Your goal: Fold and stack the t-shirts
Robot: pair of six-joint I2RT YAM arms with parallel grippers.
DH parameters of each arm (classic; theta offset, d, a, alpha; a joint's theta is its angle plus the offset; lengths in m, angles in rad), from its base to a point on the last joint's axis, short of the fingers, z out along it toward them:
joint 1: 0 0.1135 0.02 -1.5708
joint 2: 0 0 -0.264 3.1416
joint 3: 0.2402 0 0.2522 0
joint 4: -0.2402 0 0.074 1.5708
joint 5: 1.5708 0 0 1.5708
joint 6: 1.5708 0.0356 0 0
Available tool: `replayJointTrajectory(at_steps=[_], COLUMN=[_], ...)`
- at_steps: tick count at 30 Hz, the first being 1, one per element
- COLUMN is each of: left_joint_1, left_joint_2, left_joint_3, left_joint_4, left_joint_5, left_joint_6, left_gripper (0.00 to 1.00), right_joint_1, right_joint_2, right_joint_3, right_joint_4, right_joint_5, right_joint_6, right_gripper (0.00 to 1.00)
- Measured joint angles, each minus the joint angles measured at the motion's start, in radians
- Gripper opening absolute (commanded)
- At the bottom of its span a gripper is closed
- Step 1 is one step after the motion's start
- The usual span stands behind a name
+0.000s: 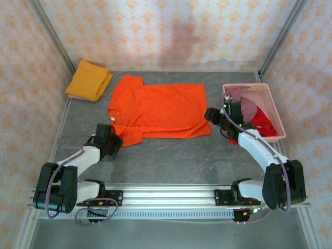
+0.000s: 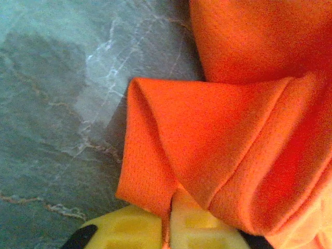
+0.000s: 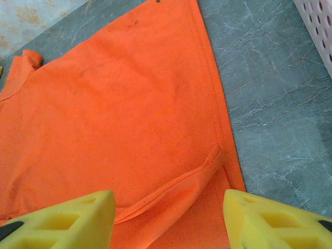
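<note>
Orange shirt (image 1: 161, 111): flat on the bench (image 1: 171, 161), near the basket (image 1: 244, 85).
Left hand (image 2: 168, 225): clamped on its near sleeve (image 2: 207, 150).
Right hand (image 3: 168, 218): apart over the hem (image 3: 224, 155), empty.
Risk: we fear a one-sided pull drags the shirt crooked.

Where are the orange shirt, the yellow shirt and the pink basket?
orange shirt (image 1: 161, 109), top view, middle of its body
yellow shirt (image 1: 89, 79), top view, middle of the folded cloth
pink basket (image 1: 275, 111), top view, its right wall
</note>
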Motion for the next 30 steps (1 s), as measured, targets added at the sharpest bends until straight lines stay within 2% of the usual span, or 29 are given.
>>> replayJointTrajectory(at_steps=[9,12,22,30], left_joint_1=[0.0,0.0,0.0,0.0], left_joint_2=[-0.027,-0.057,-0.078,-0.101], left_joint_3=[0.011,0.022,0.035,0.035], left_joint_4=[-0.027,-0.051,-0.094,-0.11], left_joint_5=[-0.001,-0.001,-0.002,-0.002], left_joint_6=[0.027,0.045,0.072,0.09], left_gripper=[0.0,0.0,0.0,0.0], right_joint_1=[0.0,0.001,0.06,0.061], right_joint_2=[0.001,0.025,0.311,0.454], right_joint_3=[-0.001,-0.001,0.12,0.237], right_joint_4=[-0.053,-0.075,-0.101,-0.113], right_joint_5=[0.044,0.057,0.079,0.144], right_joint_6=[0.048,0.076,0.098,0.068], right_gripper=[0.56,0.49,0.47,0.32])
